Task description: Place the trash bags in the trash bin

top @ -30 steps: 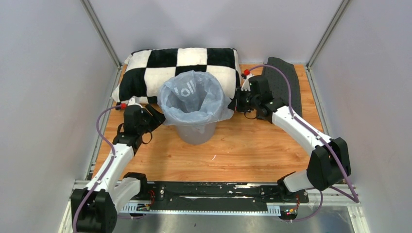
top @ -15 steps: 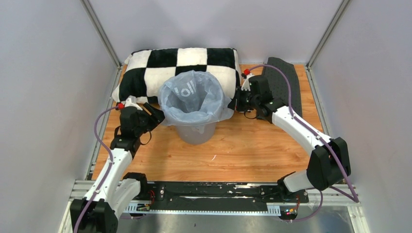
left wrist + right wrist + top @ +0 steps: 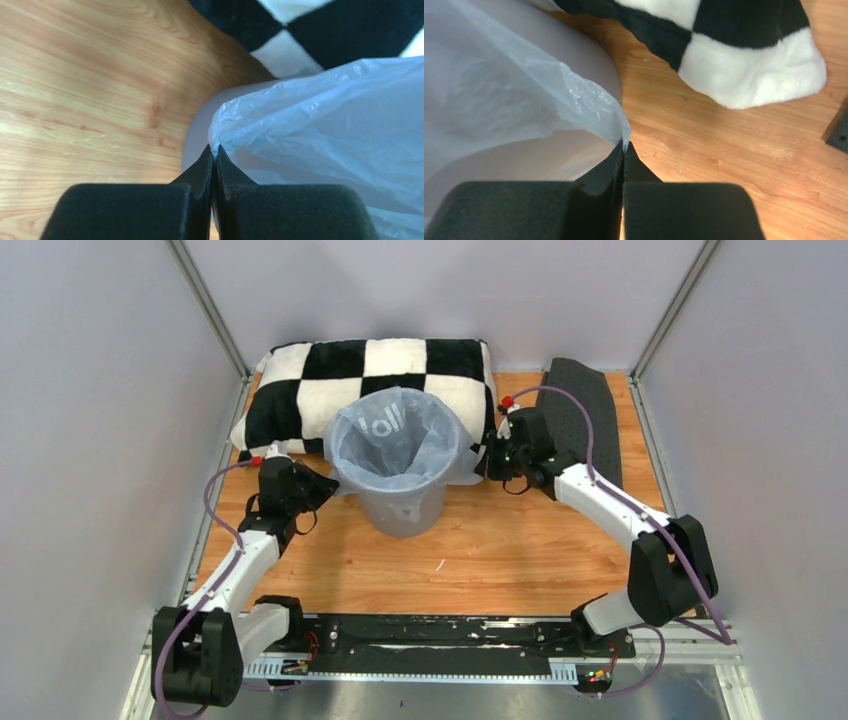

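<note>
The grey trash bin [image 3: 402,508] stands upright mid-table, lined with the pale blue trash bag [image 3: 398,440], whose mouth drapes over the rim. My left gripper [image 3: 330,485] is shut on the bag's left edge beside the bin. In the left wrist view the fingertips [image 3: 214,150] pinch the film [image 3: 320,115] against the bin's wall [image 3: 197,135]. My right gripper [image 3: 487,462] is shut on the bag's right edge. The right wrist view shows its tips [image 3: 624,145] clamping the plastic [image 3: 514,95] next to the bin [image 3: 569,55].
A black-and-white checkered pillow [image 3: 300,390] lies behind the bin, touching its back. A dark grey textured mat [image 3: 590,415] lies at the back right. Grey walls enclose the wooden table [image 3: 500,550] on three sides.
My left gripper closed on the bag's left edge. Both grippers drew the overhanging plastic down closer to the bin's sides, so the bag sits tighter on the rim.
</note>
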Available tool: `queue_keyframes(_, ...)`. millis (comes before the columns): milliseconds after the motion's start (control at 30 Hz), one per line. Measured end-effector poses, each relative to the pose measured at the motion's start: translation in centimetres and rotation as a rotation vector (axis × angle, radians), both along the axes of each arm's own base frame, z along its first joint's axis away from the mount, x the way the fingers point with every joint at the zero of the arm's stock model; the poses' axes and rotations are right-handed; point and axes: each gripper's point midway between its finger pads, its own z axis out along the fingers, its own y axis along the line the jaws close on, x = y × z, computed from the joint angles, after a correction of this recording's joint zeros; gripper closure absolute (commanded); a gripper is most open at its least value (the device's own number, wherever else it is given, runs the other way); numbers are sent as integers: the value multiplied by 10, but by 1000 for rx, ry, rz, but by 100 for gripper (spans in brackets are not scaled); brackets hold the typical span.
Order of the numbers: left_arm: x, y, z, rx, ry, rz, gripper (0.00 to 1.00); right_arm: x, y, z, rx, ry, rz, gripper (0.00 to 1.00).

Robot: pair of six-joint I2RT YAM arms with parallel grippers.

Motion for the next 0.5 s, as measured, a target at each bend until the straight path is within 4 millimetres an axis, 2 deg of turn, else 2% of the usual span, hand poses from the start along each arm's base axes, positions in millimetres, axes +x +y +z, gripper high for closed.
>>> queue_keyframes(267,-2,24,-54,160,159,48,100,-4,-13,-70,-107,125,-45,100)
queue_keyframes(367,-5,34,-65,218,195,67,100,-2,-18,-85,-140,147,-65,100)
queue_keyframes(500,-6,44,-76,280,228,85,100,3,-22,-92,-164,143,-89,100)
